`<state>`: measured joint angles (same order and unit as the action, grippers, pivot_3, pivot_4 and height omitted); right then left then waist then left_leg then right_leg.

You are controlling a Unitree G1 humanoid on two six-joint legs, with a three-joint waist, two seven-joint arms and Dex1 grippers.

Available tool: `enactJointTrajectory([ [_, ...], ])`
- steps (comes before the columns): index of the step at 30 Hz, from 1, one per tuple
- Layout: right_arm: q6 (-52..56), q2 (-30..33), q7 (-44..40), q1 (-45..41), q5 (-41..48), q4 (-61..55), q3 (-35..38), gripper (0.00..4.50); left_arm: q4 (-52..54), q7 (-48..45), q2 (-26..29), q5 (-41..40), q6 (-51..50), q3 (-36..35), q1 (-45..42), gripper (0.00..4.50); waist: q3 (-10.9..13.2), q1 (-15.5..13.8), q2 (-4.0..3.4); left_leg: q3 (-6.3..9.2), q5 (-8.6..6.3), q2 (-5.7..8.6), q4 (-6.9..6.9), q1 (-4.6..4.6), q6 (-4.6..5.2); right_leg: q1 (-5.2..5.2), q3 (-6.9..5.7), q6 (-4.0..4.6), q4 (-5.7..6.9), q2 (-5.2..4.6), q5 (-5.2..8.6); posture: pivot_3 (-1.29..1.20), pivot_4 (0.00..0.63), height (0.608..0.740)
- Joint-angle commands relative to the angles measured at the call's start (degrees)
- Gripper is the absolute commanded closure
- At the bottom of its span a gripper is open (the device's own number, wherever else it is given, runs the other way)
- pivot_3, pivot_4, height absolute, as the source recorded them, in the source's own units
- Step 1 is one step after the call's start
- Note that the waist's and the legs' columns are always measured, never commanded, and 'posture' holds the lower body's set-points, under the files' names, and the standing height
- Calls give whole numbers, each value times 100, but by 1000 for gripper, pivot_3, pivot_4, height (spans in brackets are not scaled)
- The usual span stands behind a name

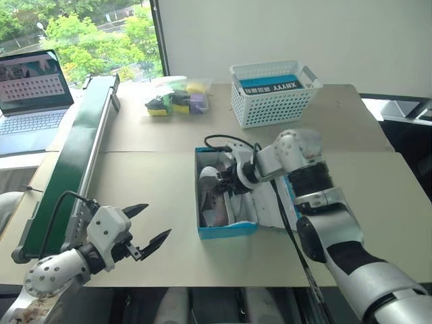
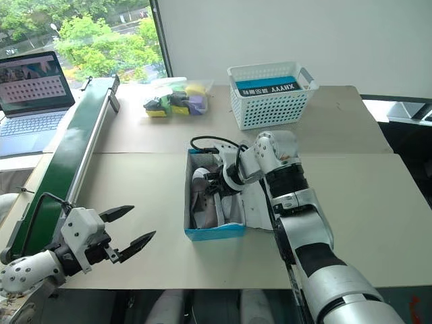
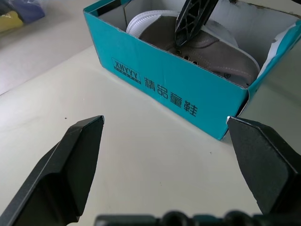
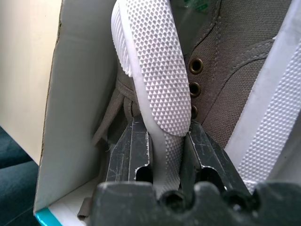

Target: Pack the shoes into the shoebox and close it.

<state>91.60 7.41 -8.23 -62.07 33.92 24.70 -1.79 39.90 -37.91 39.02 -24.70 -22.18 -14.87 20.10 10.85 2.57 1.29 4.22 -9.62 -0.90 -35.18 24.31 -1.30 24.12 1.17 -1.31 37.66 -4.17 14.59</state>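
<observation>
The turquoise shoebox (image 1: 226,231) lies open in the middle of the table, its lid flap (image 1: 270,210) folded out to the right. Two grey shoes (image 1: 216,197) with pale soles sit inside it. My right gripper (image 4: 164,129) reaches down into the box and is shut on the white sole (image 4: 155,61) of one shoe, which stands on edge against the other shoe (image 4: 235,70). My left gripper (image 1: 156,221) hovers open over the bare table at the front left, apart from the box wall (image 3: 164,89), holding nothing.
A white lattice basket (image 1: 270,101) holding a blue box stands at the back. A bag of colourful items (image 1: 177,98) lies left of it. A long green conveyor (image 1: 74,155) runs along the left side, with a laptop (image 1: 30,94) beyond it.
</observation>
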Motion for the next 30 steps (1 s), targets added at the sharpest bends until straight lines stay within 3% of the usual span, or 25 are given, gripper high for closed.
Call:
enactJointTrajectory([
  [1, -299, -140, 199, 212, -404, -133, 8, 4097, 231, 4, -9, -28, 55, 87, -195, 38, -3, 9, 0, 0, 0, 0, -2, -4, 0, -3, 0, 0, 1, 0, 0, 0, 150, 734],
  [7, -768, -41, -14, 189, -773, -97, -189, 4097, 192, -170, 78, -78, 33, 172, -357, 38, -17, 9, 13, -1, 0, -1, -5, -33, 1, -32, 2, 0, 1, 2, 0, 0, 150, 734],
  [13, -774, -159, 16, 2, -834, -93, 280, 4097, 124, -214, 55, -18, 33, 275, -477, 38, -16, 3, 13, -1, 1, -4, -5, -55, 1, -57, 2, 0, -4, 7, 2, 0, 150, 734],
  [14, -701, -186, 29, -4, -829, -134, 366, 3142, 108, -217, 56, -17, 29, 283, -501, 0, -16, 2, 13, -1, 1, -4, -4, -54, 1, -57, 2, 0, -4, 7, 2, 0, 150, 734],
  [20, -198, -444, -31, -118, -598, -736, 1161, 1207, -7, -285, 81, 2, 32, 290, -607, 0, -15, -6, 12, 0, 1, -4, -1, -49, 1, -53, 2, 1, -3, 6, 2, 0, 150, 734],
  [23, 35, -458, -301, -264, -308, -1335, 1516, 1780, -39, -318, 103, -16, 4, 280, -653, 0, -12, 0, 9, 0, 1, -4, -1, -43, 1, -44, 3, 1, -2, 7, 2, 0, 150, 734],
  [30, 51, 502, -1707, -164, 691, -2415, 1383, 4060, -221, -407, 127, -29, -16, 324, -817, 0, -12, -9, 9, 0, 1, -2, 0, -8, 2, -8, 3, 1, 0, 4, 2, 0, 150, 734],
])
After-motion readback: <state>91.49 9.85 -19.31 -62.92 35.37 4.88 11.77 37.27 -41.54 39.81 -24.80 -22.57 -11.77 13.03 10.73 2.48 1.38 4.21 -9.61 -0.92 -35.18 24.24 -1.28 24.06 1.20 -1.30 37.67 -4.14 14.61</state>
